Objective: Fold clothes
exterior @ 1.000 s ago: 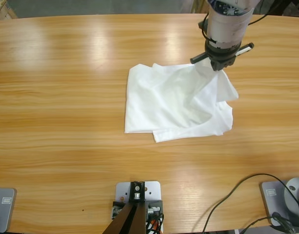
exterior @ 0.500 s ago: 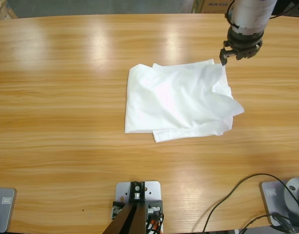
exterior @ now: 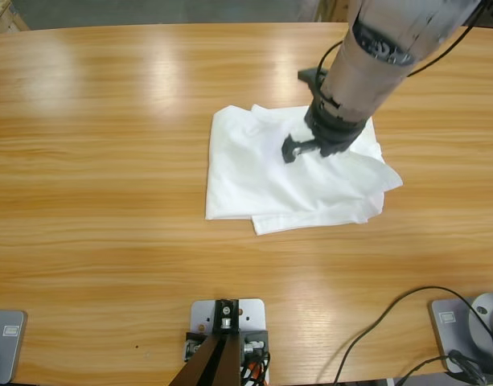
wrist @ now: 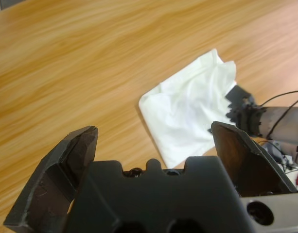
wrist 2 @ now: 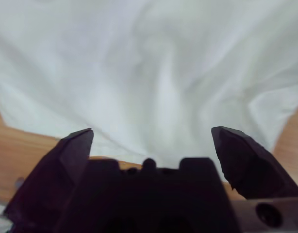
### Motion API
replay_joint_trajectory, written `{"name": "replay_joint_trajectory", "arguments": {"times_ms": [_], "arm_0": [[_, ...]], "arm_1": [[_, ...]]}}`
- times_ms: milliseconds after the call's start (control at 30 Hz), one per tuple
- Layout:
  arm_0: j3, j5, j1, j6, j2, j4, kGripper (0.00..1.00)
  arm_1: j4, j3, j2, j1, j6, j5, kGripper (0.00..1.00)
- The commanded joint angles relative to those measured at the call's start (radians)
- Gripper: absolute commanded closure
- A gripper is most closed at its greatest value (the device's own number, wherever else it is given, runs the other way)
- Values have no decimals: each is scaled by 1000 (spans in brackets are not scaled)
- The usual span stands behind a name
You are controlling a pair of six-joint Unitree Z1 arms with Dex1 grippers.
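A white T-shirt (exterior: 250,173) lies folded into a rough rectangle at the middle of the wooden table (exterior: 101,161), with a loose flap sticking out at its right edge. My right gripper (exterior: 314,145) comes in from the upper right and hangs over the shirt's upper right part. In the right wrist view it (wrist 2: 151,132) is open, with the white cloth (wrist 2: 153,63) close below and nothing between the jaws. My left gripper (wrist: 153,128) is open and empty, high above the table, looking at the shirt (wrist: 187,116) and the right gripper (wrist: 243,114) from afar. It is out of the high view.
Black cables (exterior: 387,322) curl over the table's front right corner. Part of a box (exterior: 0,14) shows past the far left edge. Bare wood lies to the left of the shirt and in front of it.
One second ago the right gripper held the shirt's right corner raised. It let go, the flap dropped flat, and the gripper has moved from the far right edge to above the shirt.
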State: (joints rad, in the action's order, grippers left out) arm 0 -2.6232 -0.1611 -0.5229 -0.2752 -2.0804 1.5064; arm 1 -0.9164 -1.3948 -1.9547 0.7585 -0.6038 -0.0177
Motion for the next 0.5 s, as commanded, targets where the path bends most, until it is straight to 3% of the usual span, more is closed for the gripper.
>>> {"name": "replay_joint_trajectory", "arguments": {"times_ms": [33, 167, 500], "arm_0": [[39, -15, 12, 19, 29, 155, 92], [50, -15, 12, 21, 30, 155, 92], [58, -15, 17, 25, 40, 155, 92]], "arm_1": [[119, 152, -5, -11, 3, -110, 0], [130, 205, -3, -71, -23, -112, 0], [105, 353, 87, -143, -187, 4, 0]]}}
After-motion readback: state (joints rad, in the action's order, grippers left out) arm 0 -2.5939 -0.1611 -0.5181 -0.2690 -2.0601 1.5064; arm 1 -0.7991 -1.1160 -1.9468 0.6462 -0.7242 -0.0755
